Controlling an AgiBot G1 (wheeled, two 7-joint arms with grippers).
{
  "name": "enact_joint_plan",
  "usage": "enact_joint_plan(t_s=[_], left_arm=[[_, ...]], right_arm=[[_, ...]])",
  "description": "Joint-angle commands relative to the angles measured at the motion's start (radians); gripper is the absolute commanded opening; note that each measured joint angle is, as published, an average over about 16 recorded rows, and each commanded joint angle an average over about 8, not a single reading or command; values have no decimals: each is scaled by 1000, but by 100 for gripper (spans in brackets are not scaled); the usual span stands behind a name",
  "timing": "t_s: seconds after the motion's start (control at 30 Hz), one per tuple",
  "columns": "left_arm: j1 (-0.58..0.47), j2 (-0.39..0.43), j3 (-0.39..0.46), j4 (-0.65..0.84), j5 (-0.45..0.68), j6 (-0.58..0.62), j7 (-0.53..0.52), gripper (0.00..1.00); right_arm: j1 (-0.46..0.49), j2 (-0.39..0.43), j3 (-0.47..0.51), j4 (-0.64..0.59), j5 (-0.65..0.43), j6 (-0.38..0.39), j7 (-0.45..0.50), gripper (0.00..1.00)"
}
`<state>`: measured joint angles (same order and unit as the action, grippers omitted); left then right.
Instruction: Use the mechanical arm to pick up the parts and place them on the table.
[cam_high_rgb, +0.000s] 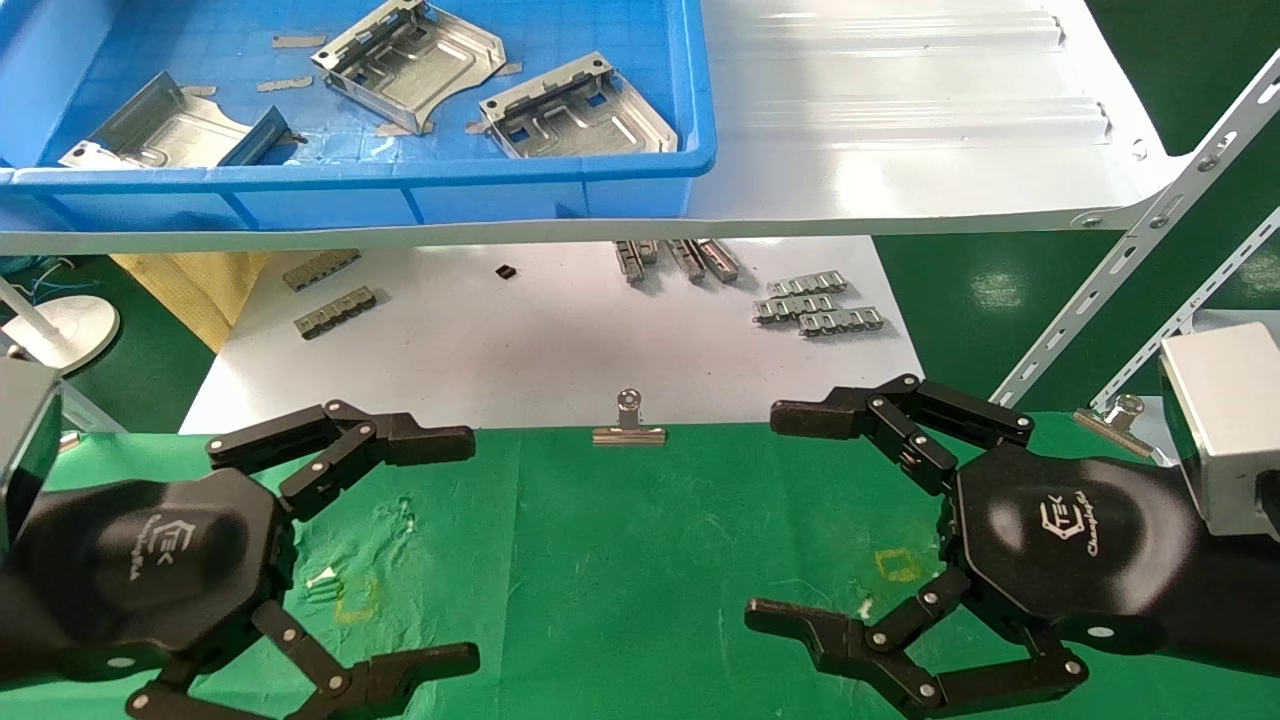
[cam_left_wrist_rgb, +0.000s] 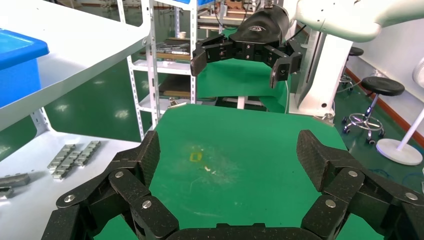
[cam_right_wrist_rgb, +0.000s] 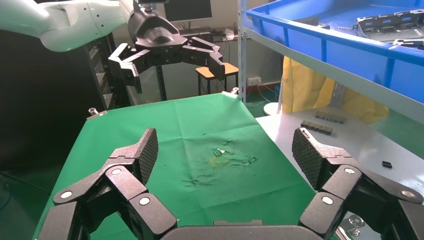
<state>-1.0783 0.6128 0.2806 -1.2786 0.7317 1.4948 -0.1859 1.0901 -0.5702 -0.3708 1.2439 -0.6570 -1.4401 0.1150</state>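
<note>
Both glossy black mechanical arms hang high over the counter (cam_high_rgb: 620, 560), a flat surface under wrinkled green cloth held at its far edge by a silver binder clip (cam_high_rgb: 628, 420), probably to keep the cloth from sliding when parts are set down. The left pincer (cam_high_rgb: 450, 545) and the right pincer (cam_high_rgb: 775, 515) face each other with their jointed fingers spread wide and nothing between them, a stance that looks like readiness for a first grasp. The silver-grey stamped sheet-metal parts (cam_high_rgb: 410, 55) lie well apart from both, in a blue plastic bin (cam_high_rgb: 560, 190) on the glossy white shelf (cam_high_rgb: 900, 130) above and beyond the counter; three are visible, none touching a pincer. Small yellow square marks (cam_high_rgb: 898, 565) on the cloth likely show where the parts should land. No part is on the counter yet.
</note>
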Motion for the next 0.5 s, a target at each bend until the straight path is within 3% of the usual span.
enact_joint_plan(t_s=[0.03,0.5], left_arm=[[0,0,0,0,0,0,0,100],[0,0,0,0,0,0,0,100]], right_arm=[[0,0,0,0,0,0,0,0],[0,0,0,0,0,0,0,0]])
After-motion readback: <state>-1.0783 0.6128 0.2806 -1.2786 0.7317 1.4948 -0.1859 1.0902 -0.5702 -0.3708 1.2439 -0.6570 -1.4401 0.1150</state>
